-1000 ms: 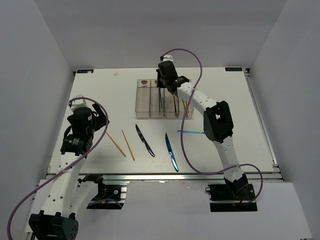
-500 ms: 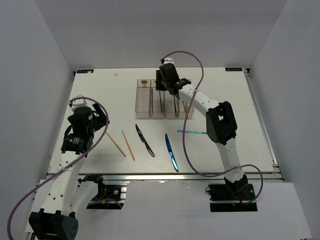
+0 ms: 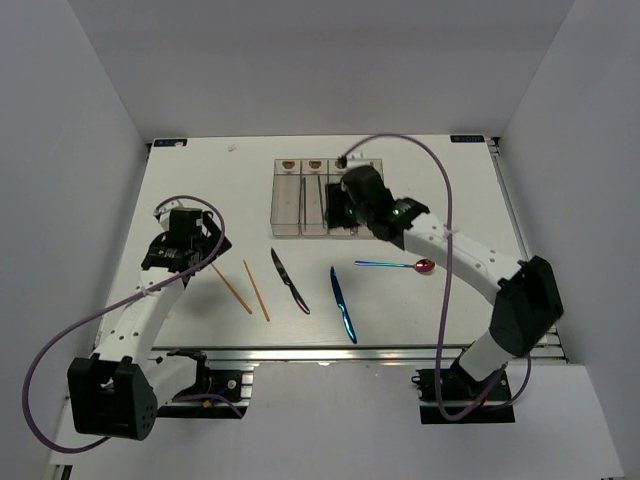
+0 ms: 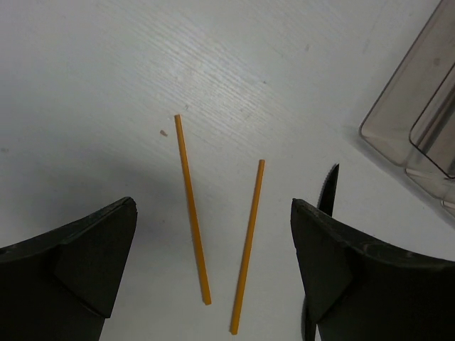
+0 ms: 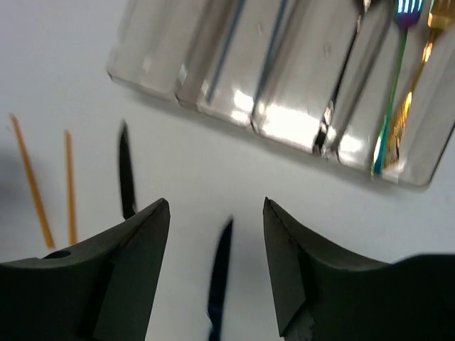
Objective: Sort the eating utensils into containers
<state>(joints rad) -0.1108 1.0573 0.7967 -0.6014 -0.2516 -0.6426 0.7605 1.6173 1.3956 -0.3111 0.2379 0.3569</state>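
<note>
Two tan chopsticks [image 3: 231, 288] [image 3: 257, 290] lie front left; in the left wrist view they [image 4: 192, 206] [image 4: 248, 241] sit under my open left gripper [image 4: 212, 207] [image 3: 200, 250], which hovers empty. A black knife [image 3: 289, 281] [image 4: 329, 190] [image 5: 126, 170], a blue knife [image 3: 343, 304] and a pink-bowled spoon [image 3: 395, 265] lie mid-table. My right gripper [image 3: 345, 210] [image 5: 215, 206] is open and empty by the containers' [image 3: 286, 215] [image 5: 146, 50] near end, with the blue knife [image 5: 220, 273] blurred below its jaws. Dark sticks lie in the middle bins; a purple fork [image 5: 398, 92] and gold cutlery [image 5: 419, 64] are in the rightmost.
The table's front rail [image 3: 330, 350] runs just beyond the knives. White walls close in the left, right and back. The right arm's purple cable [image 3: 440, 200] arches over the table's right half.
My right gripper pulled back from the far end of the bins to their near end and opened. The left arm lowered over the chopsticks. The pink-bowled spoon is now uncovered.
</note>
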